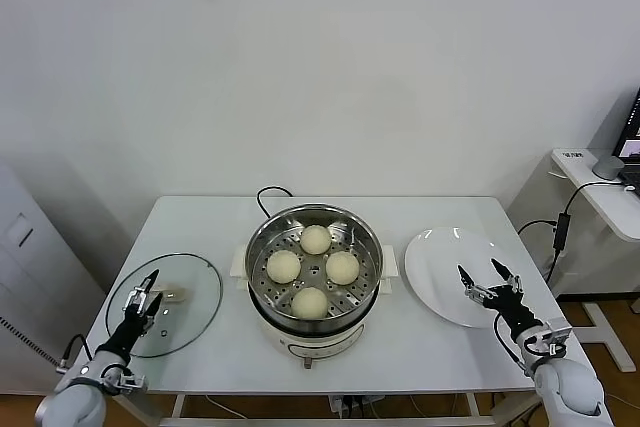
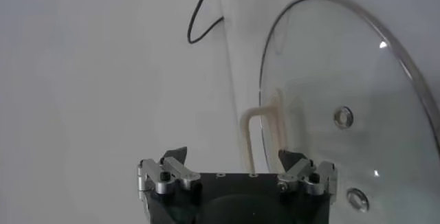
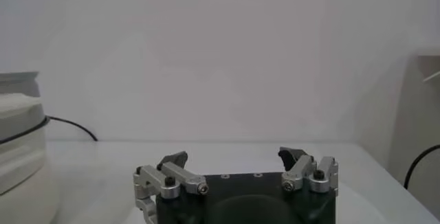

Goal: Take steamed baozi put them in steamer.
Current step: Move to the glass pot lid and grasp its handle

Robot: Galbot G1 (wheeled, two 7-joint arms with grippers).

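Lower left of the head view: the left gripper [image 1: 147,289] hangs over the glass lid [image 1: 190,287] beside its handle, fingers spread wide and holding nothing. The left wrist view confirms this, with both fingertips standing apart and the lid's white handle [image 2: 262,132] visible beyond them.

Lower right: the right gripper [image 1: 490,280] sits over the near part of the white plate [image 1: 440,262], jaws likewise fully parted and empty. The plate carries nothing.

Lower centre of the frame, on the white table [image 1: 200,222]: the steamer [image 1: 314,282], a shiny steel pot on a white base. All four steamed baozi [image 1: 310,301] lie on its perforated tray in a diamond, one near, one left, one right, one far, each apart from its neighbours. Judged from this layout, the loading appears complete.

Handling assessment: the buns look light, soft and smooth-skinned, likely to dent or tear under a hard squeeze and perhaps tacky on the surface. The sensible hold is across the widest part of the body, fingers coming down from above on opposite sides, closing only until the dough yields slightly. The steel wall close around the outer buns leaves limited room for a finger on that side.

Farther back: the black cord [image 1: 268,194] loops behind the pot.
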